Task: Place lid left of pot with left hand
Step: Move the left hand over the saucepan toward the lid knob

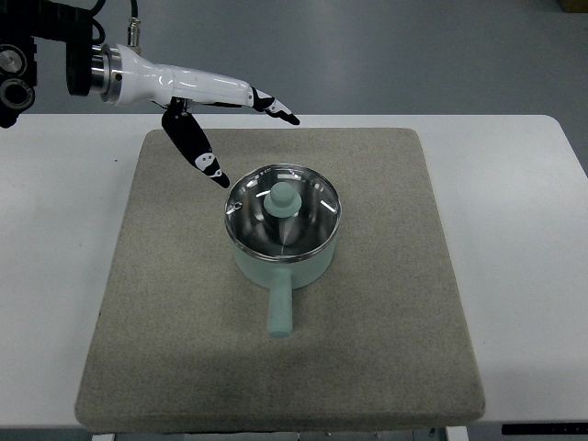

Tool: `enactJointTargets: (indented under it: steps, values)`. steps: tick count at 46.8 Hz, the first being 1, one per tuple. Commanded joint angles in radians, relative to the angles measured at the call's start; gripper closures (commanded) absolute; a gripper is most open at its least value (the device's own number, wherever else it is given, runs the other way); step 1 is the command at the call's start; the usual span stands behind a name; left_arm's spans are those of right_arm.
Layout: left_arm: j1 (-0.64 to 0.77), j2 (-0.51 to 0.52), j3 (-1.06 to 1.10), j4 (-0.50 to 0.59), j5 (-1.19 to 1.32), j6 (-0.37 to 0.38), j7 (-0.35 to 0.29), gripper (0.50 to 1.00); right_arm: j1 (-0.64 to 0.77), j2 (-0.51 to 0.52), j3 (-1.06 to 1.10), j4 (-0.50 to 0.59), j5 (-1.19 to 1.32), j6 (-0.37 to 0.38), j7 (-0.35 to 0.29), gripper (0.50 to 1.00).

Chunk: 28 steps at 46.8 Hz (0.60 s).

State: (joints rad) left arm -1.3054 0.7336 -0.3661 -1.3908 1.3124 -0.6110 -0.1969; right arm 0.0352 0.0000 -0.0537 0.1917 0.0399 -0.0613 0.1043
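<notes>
A white table (533, 276) carries a grey-brown felt mat (386, 349), with grey floor (413, 55) beyond. At the mat's centre sits the pale green pot (280, 266), its glass lid (283, 209) on. The left hand (207, 110) hovers up-left, fingers spread, empty.

You see the left arm (55, 64) built from black housings near the picture's edge, with two round, lens-like grey rings on a black block at the far left. A black cable loops up from behind the wrist. A polished metal collar (96, 69) joins the arm to the left hand (197, 101), whose shell is glossy white. Its fingers (271, 103) are white, banded in black toward black tips, and the thumb (195, 145) is black with small white markings.
</notes>
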Motion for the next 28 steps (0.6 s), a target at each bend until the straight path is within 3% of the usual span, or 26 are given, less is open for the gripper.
enactJointTargets:
  steps: [1,28]
  values:
    - [-0.046,-0.011,0.041,0.001,0.011,0.000,0.001,0.508,0.000,0.000,0.000,0.000,0.000,0.000,0.000,0.576]
    - [-0.083,-0.131,0.087,-0.028,0.266,0.000,0.001,0.508,0.000,0.000,0.000,0.000,0.000,0.000,0.000,0.576]
